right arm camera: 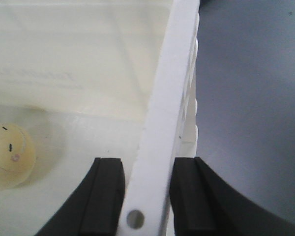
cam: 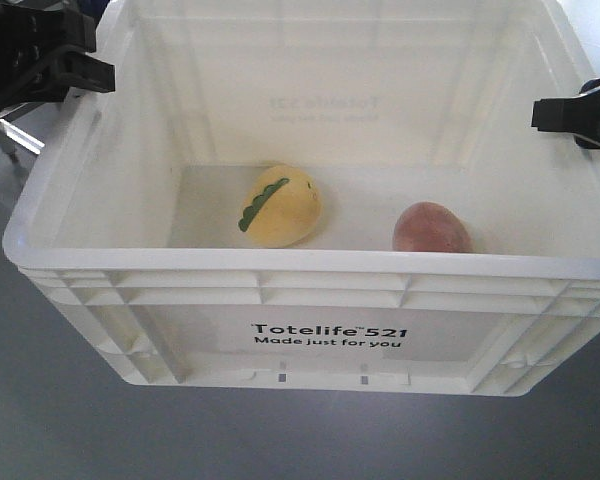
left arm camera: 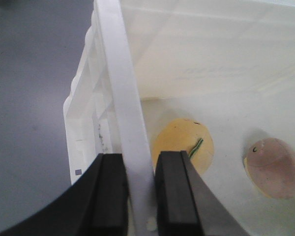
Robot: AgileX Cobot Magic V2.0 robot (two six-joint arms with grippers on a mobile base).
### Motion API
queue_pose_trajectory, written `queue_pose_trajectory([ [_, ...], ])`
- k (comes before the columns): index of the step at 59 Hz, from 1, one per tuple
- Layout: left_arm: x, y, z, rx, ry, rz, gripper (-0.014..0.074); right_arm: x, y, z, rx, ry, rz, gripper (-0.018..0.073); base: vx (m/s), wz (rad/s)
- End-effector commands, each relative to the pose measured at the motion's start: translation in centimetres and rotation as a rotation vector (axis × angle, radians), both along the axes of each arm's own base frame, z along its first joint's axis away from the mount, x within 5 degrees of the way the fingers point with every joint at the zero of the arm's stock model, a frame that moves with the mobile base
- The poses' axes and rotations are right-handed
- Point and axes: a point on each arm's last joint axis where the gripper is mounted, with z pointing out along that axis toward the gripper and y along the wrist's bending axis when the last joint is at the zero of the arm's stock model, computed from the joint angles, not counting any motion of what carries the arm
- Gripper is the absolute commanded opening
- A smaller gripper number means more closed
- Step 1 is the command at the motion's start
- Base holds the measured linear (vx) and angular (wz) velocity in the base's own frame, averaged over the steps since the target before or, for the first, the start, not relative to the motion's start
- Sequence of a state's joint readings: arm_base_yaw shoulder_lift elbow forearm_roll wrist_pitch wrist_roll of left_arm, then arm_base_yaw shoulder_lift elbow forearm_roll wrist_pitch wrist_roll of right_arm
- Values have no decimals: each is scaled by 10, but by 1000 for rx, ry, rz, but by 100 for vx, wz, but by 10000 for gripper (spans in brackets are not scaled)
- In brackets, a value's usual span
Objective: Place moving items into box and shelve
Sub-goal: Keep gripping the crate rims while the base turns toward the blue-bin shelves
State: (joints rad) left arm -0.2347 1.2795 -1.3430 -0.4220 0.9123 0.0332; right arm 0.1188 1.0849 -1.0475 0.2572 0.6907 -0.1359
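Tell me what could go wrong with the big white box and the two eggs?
The left gripper and right gripper close their jaws on only the thin rim of the large white plastic crate, so it might slip or tilt. The pale yellow green-striped egg and the reddish-brown egg lie loose inside and may roll and bump.

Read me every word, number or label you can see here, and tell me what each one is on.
"Totelife 521": black print on the front outer wall of the crate.
"Made just for you": black, directly beneath it.
Faint mirrored print shows through the far wall, apparently the same two lines seen from behind; too pale to read for certain.
In both wrist views that print is only a blur, unreadable.
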Motion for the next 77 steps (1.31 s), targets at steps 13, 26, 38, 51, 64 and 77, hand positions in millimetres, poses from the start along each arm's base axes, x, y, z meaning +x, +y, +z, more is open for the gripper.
queue_pose_trajectory([
  [13,-8,-3,32,-119,-153,16,-6,-1,-1,31,68,-187,-32,-6,22,-47],
  [26,-8,-3,32,-118,-153,16,-6,-1,-1,31,68,-187,-32,-6,21,-43],
  [38,-8,-3,32,-118,-153,16,-6,-1,-1,31,68,-187,-32,-6,21,-34],
  [51,-8,-3,32,-118,-153,16,-6,-1,-1,31,68,-187,-32,-6,22,-25],
  [64,-8,-3,32,-118,-153,16,-6,-1,-1,31,68,-187,-32,-6,23,-22],
  [77,-8,-3,32,-118,-153,16,-6,-1,-1,31,68,-187,-32,-6,25,-17],
])
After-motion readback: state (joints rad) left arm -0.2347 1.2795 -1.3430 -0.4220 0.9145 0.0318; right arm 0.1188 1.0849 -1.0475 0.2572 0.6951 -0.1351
